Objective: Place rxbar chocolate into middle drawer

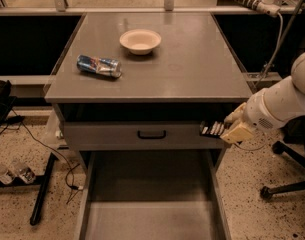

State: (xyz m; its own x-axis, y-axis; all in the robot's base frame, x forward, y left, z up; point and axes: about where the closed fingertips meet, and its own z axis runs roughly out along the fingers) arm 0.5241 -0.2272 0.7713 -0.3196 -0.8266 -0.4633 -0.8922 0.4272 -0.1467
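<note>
My gripper [226, 128] is shut on the rxbar chocolate [210, 129], a flat black bar with pale lettering. It holds the bar in the air at the cabinet's front right corner, below the tabletop and level with the closed drawer front. The bar sticks out to the left of the fingers. The middle drawer [152, 204] is pulled out below, wide and grey with a flat bare floor and thin side walls. The bar is above the drawer's right wall, well above the floor.
A grey drawer front with a black handle [152, 134] is shut above the open drawer. On the tabletop [192, 69] lie a blue-and-silver can [98, 65] and a pale bowl [140, 40]. A chair base [287, 186] stands at the right.
</note>
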